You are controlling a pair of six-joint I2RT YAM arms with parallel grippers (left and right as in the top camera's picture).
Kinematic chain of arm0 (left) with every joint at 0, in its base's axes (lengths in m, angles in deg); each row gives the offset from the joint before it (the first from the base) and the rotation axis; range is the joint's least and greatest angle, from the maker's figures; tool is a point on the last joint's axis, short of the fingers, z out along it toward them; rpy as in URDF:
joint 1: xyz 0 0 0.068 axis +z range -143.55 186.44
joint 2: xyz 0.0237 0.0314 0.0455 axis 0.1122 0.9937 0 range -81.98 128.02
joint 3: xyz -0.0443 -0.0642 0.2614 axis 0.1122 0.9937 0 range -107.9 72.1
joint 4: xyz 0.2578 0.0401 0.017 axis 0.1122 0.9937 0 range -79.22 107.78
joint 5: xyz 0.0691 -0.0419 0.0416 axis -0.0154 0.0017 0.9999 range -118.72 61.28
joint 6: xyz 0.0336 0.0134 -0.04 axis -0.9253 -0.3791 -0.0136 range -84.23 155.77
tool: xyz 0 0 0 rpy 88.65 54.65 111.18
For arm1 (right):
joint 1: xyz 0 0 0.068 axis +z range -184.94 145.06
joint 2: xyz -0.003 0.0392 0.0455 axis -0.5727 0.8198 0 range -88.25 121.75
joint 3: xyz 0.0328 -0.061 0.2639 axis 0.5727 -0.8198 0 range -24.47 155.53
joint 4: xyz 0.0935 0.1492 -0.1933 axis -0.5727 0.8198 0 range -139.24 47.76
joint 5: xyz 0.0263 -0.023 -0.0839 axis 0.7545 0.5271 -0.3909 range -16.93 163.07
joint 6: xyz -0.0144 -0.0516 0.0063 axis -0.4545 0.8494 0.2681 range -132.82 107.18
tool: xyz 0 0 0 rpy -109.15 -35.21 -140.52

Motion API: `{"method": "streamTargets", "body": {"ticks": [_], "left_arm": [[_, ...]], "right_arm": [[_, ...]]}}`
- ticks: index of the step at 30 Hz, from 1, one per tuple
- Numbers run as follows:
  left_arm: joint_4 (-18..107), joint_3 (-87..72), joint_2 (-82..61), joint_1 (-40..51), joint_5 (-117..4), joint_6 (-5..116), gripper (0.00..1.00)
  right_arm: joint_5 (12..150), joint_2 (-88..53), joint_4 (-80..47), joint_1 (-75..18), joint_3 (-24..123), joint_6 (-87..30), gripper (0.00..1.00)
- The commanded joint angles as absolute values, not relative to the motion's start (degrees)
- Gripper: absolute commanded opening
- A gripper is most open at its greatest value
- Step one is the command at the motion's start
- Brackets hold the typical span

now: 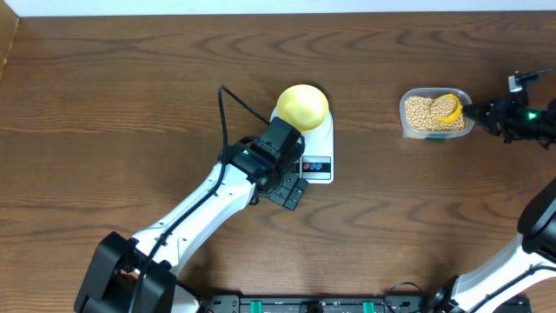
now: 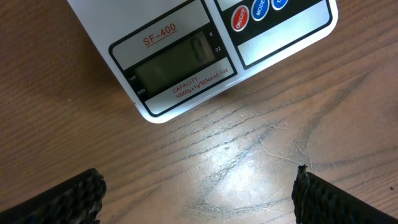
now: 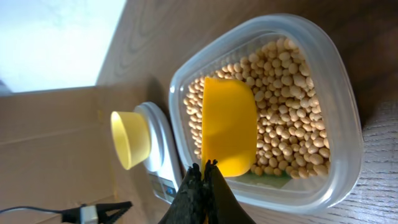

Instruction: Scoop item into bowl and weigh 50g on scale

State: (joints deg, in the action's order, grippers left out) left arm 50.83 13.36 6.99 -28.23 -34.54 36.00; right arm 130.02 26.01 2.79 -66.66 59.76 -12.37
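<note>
The pale yellow bowl [image 1: 302, 106] stands on the back of the white scale [image 1: 320, 140]. My left gripper [image 1: 293, 193] hovers open over bare wood just in front of the scale's display [image 2: 174, 62]; nothing lies between its fingers [image 2: 62, 199]. At the right, beige beans [image 1: 421, 111] fill a clear tub [image 1: 407, 94]. A yellow scoop [image 3: 229, 124] rests on the beans [image 3: 286, 106], its back turned toward the camera. My right gripper [image 3: 204, 167] is shut on the scoop's handle at the tub's near rim. The bowl [image 3: 129, 138] and scale [image 3: 161, 155] show beyond the tub.
A black cable [image 1: 228, 113] loops along the left arm to its gripper. The table's left edge [image 1: 7, 52] borders a cardboard-coloured surface. Red and blue buttons [image 2: 255, 11] sit on the scale's front, right of the display.
</note>
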Motion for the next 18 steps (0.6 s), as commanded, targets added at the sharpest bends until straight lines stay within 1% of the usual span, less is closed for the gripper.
{"method": "streamTargets", "body": {"ticks": [1,13,18], "left_arm": [[51.0,13.0,6.9,-28.3,-34.0,36.9,0.98],[51.0,13.0,6.9,-28.3,-34.1,36.9,0.98],[51.0,13.0,6.9,-28.3,-34.0,36.9,0.98]], "right_arm": [[134.8,26.4,3.1,-68.3,59.4,-13.1,0.01],[136.4,26.4,3.8,-68.7,59.4,-13.2,0.01],[131.9,26.4,3.9,-68.5,59.4,-13.2,0.02]]}}
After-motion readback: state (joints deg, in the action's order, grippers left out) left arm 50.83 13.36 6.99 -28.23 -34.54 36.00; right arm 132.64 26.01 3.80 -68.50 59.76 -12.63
